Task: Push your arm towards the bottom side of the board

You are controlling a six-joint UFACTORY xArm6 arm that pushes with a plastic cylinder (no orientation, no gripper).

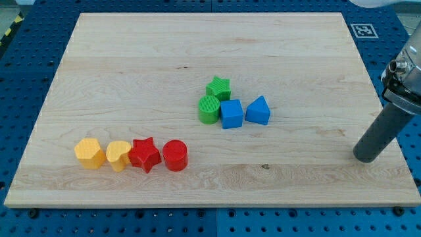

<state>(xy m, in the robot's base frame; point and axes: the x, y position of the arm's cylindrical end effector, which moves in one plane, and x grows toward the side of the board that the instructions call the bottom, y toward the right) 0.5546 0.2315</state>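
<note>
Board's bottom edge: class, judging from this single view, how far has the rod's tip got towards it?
Done: my tip already sits low on the board, near the view's right edge, well right of the blue blocks. In hand: nothing is being pushed; it touches no block. Left: a strip of bare wood separates it from the bottom edge.

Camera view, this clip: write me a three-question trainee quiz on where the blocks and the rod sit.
1. True or false: my tip touches the blue cube.
2. Which block ends the bottom row on the view's right? A) red cylinder B) red star C) yellow heart
3. Fill in: the green star sits just above the green ____.

Key: 1 false, the tip stands apart near the board's right edge; 2 A; 3 cylinder.
</note>
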